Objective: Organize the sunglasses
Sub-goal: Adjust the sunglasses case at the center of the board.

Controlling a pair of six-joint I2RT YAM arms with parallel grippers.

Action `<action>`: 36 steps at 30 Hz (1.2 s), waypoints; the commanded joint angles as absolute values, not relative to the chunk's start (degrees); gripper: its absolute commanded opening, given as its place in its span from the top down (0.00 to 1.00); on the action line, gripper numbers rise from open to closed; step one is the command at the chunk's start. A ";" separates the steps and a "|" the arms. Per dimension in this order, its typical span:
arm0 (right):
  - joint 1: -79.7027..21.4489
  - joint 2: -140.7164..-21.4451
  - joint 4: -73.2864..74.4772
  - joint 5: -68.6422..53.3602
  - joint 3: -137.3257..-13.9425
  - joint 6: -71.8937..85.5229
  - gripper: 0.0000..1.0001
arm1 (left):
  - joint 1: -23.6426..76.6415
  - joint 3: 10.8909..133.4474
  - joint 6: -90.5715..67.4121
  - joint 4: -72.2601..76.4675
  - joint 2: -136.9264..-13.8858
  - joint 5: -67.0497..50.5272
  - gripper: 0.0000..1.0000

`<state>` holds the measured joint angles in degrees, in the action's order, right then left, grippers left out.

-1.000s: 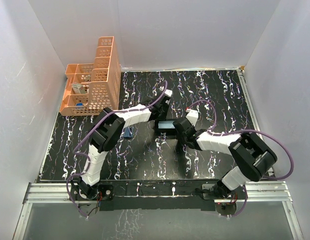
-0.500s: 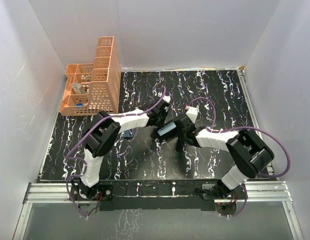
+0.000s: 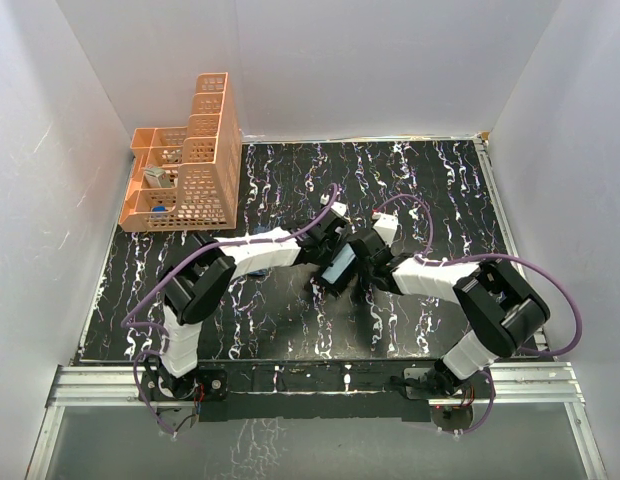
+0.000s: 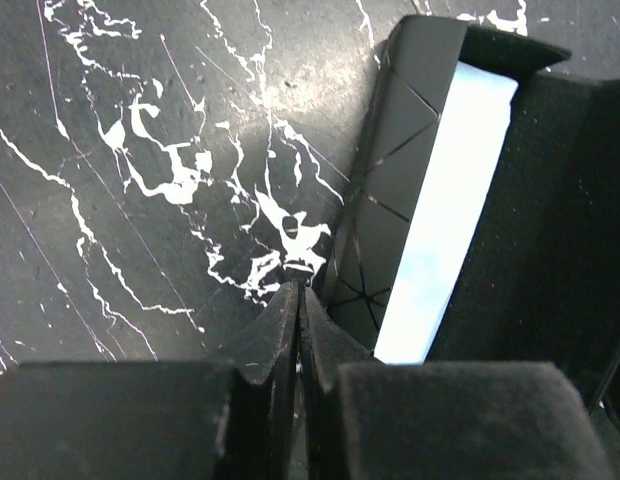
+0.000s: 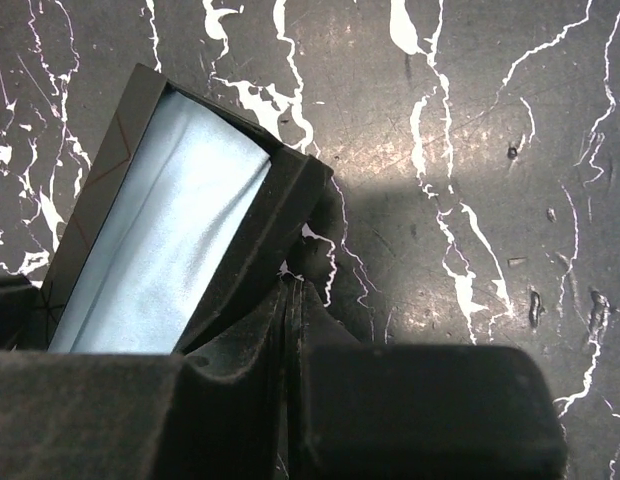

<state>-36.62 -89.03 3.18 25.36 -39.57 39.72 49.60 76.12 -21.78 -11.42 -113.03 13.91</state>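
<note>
While both arms meet mid-counter (image 3: 430, 190) at the black case (image 3: 337, 268), the step in hand looks like squaring that case up and propping it open. It lies with its mouth gaping, and a light blue cloth (image 4: 445, 220) fills the opening. No glasses seen inside.

Location of the sunglasses: not made out in any view. Possibly hidden under the left arm (image 3: 260, 252); cannot confirm. An orange rack (image 3: 190, 175) sits far left at the back, well apart from the work.

Doing it well, my reading:
- Push only on the stiff black walls, never on the cloth, which would ruck or drag out.
- One arm braces, the other nudges. Both pushing at once would pinch the case and fold it shut.
- Keep tips low and strokes short so the case slides rather than flips.
- Finish with the mouth facing up and free of both arms, since one arm must then go for the sunglasses.

Left jaws: pressed together, nothing between them. The tip rests on bare counter, just beside the case's faceted outer panel (image 4: 385, 190). Contact with the panel itself is uncertain.

Right jaws: likewise together, holding nothing. The tip sits against the case's dark side wall (image 5: 280, 215), with the cloth (image 5: 155, 245) just to its side. Looks like touching, not gripping.
</note>
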 commanded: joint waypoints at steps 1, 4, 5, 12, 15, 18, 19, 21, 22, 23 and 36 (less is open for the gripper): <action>-36.37 -86.18 3.77 26.92 -39.06 38.98 1.00 | 50.77 74.28 -23.74 -13.71 -107.90 15.40 1.00; -36.34 -85.25 4.34 27.22 -38.63 38.89 1.00 | 51.27 73.50 -24.45 -14.06 -107.33 15.92 1.00; -36.38 -84.99 4.53 27.23 -38.55 38.89 1.00 | 51.43 73.19 -24.58 -14.00 -107.04 15.96 1.00; -36.38 -84.02 5.87 27.95 -38.44 38.79 1.00 | 53.20 71.98 -26.10 -14.00 -105.97 15.99 1.00; -36.31 -84.10 5.93 28.20 -38.39 38.85 1.00 | 54.06 71.19 -27.02 -13.88 -105.45 16.01 1.00; -36.30 -84.12 6.18 28.45 -38.55 38.79 1.00 | 54.84 70.83 -27.70 -14.25 -105.15 16.29 1.00; -36.31 -84.11 6.31 28.59 -38.58 38.77 1.00 | 54.96 70.80 -27.95 -14.39 -105.08 16.34 1.00; -36.29 -83.94 6.60 28.94 -38.73 38.61 1.00 | 55.48 70.64 -28.39 -14.42 -104.72 16.42 1.00; -36.30 -83.79 6.81 29.05 -38.87 38.58 1.00 | 55.70 70.58 -28.49 -14.41 -104.65 16.43 1.00; -36.29 -83.76 7.04 29.23 -38.85 38.46 1.00 | 55.97 70.58 -28.63 -14.39 -104.55 16.48 1.00; -36.15 -79.34 12.95 32.69 -40.16 39.32 1.00 | 56.91 70.48 -29.39 -14.24 -105.05 16.43 1.00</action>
